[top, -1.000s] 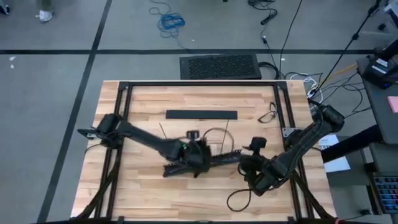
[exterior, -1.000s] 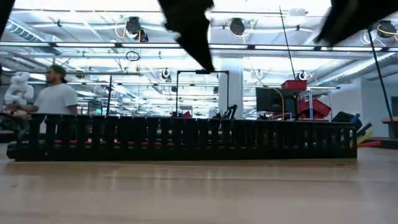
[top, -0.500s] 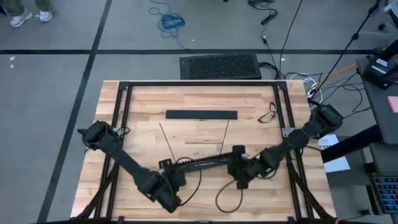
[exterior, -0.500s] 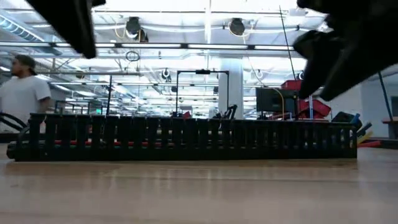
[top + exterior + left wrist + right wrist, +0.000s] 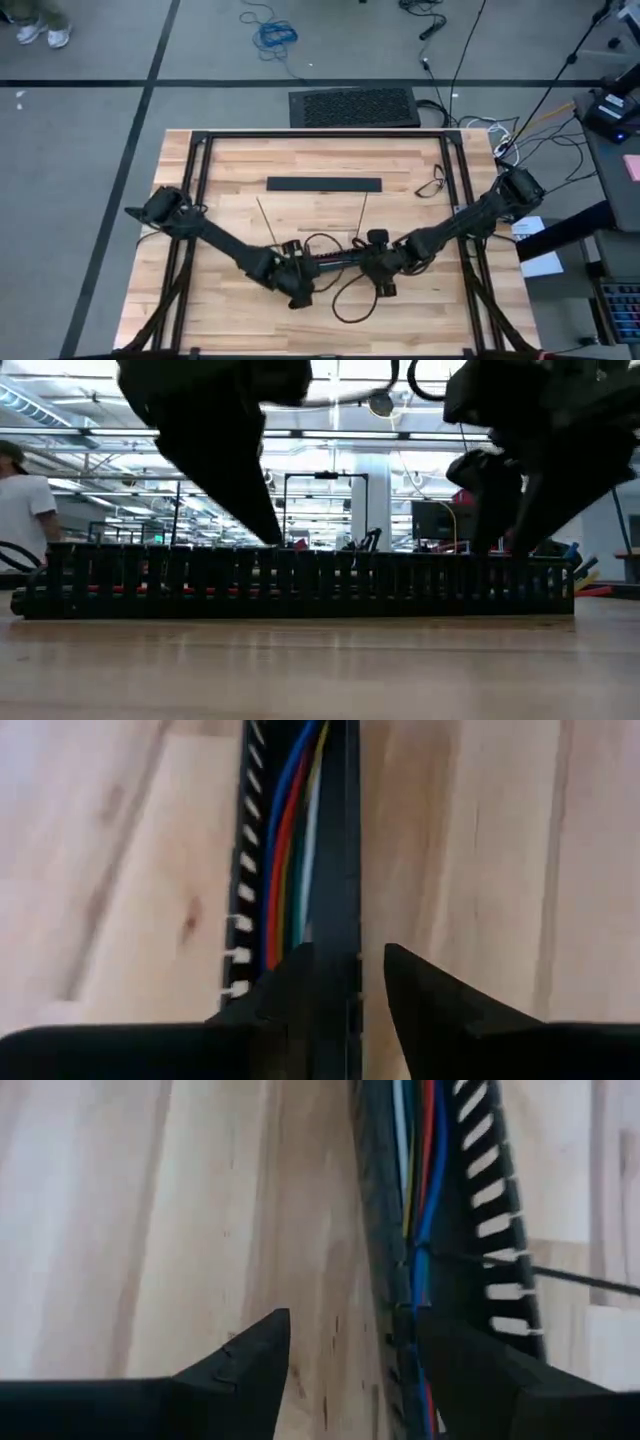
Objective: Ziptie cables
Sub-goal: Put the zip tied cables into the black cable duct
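The cables [image 5: 290, 870], blue, red, yellow, green and pale, lie lengthwise inside the black slotted duct [image 5: 335, 258] near the front middle of the wooden table [image 5: 300, 160]; the left gripper [image 5: 345, 982] hangs just over the duct's middle, fingers a narrow gap apart straddling one duct wall; the right gripper [image 5: 350, 1350] sits over the right end, fingers spread wider, gripping nothing; a thin dark ziptie [image 5: 560, 1277] crosses the duct there; two more zipties [image 5: 268, 222] lie straight on the table behind the duct
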